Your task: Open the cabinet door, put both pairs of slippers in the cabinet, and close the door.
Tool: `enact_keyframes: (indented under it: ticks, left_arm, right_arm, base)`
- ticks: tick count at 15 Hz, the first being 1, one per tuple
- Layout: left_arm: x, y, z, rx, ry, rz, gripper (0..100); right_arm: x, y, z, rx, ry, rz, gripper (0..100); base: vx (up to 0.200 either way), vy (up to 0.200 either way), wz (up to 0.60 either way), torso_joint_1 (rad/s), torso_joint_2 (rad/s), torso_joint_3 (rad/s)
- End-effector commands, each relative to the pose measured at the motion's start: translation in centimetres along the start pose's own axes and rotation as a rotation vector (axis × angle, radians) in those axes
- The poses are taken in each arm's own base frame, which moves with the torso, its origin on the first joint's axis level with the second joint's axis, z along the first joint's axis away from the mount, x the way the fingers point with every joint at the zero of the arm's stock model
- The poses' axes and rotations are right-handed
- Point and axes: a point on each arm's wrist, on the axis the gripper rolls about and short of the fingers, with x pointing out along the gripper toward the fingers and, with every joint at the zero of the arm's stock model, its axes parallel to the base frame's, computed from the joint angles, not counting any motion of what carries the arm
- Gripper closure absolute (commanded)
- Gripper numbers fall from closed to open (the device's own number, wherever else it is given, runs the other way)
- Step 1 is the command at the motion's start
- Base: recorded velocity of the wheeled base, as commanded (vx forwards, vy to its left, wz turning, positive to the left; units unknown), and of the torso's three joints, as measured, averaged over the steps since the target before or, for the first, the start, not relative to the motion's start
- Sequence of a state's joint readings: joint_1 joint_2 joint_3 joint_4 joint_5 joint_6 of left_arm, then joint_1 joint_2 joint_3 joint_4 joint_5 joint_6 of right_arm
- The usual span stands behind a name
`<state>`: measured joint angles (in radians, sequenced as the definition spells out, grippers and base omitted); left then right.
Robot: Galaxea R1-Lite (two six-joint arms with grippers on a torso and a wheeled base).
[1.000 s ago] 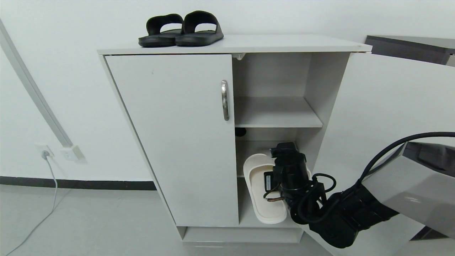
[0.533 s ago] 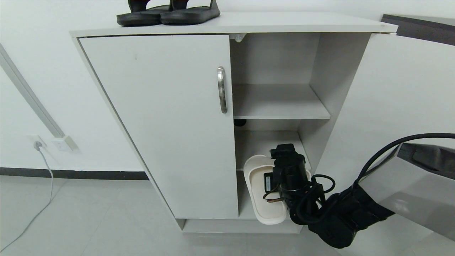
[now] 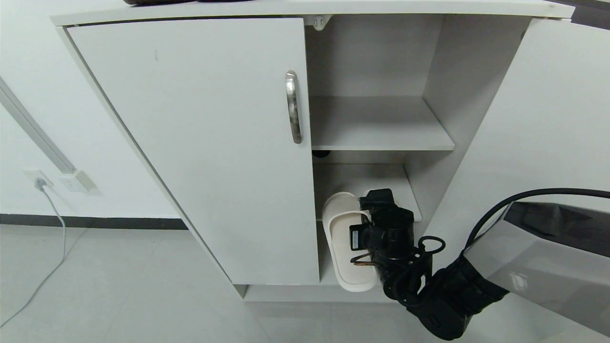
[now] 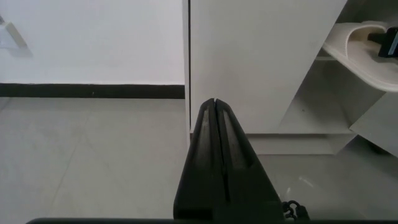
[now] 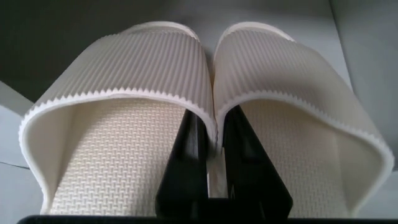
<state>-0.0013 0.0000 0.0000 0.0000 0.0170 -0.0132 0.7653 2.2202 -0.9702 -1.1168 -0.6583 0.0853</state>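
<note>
Slippers, white pair point(image 5: 118, 124), count two, are pinched together by the right gripper point(image 5: 214, 155). Its fingers point(image 5: 189, 168) are nearly closed on the two inner strap edges, one finger inside each slipper. Soles sit side by side and touching. Toes point away from the wrist into the cabinet; heels point toward the arm.

In the head view one white slipper point(image 3: 344, 247) shows at lower centre, with the second hidden behind the gripper body. Long axis runs near vertical in frame, toe up and heel down. The toe is at the lower shelf point(image 3: 367, 183) level and the heel sticks out past the cabinet front. Can't tell whether the pair rests on a shelf.

Left gripper point(image 4: 214, 106) hangs low over the floor point(image 4: 93, 162), fingers fully together, holding nothing.

Cabinet point(image 3: 286, 9): two doors. Left door point(image 3: 190, 143) is closed, with one metal handle point(image 3: 293, 107). Right door point(image 3: 538, 119) is swung open. Two shelves show inside, the upper shelf point(image 3: 376, 124) bare.

Dark strip point(image 3: 152, 2) on the cabinet top at the upper frame edge, too cropped to identify. Wall socket with cable point(image 3: 40, 183) at left.
</note>
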Motion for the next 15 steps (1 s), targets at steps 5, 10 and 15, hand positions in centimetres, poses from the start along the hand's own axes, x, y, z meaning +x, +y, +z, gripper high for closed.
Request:
enact_keyframes:
  ticks: [5, 10, 15]
  left_arm:
    - [0.0, 0.0, 0.0, -0.001, 0.002, 0.000, 100]
    - [0.0, 0.0, 0.0, 0.002, 0.002, -0.003, 100]
    - [0.0, 0.0, 0.0, 0.001, 0.002, -0.002, 100]
  right_arm:
    - [1.5, -0.8, -1.3, 0.007, -0.034, -0.031, 100]
    - [1.7, -0.8, -1.3, -0.005, -0.081, -0.028, 100]
    - [2.6, -0.5, -2.0, 0.005, -0.083, -0.032, 100]
  base:
    - [0.000, 0.000, 0.00, 0.000, 0.00, 0.000]
    - [0.000, 0.000, 0.00, 0.000, 0.00, 0.000]
    - [0.160, 0.000, 0.00, -0.002, 0.00, 0.003]
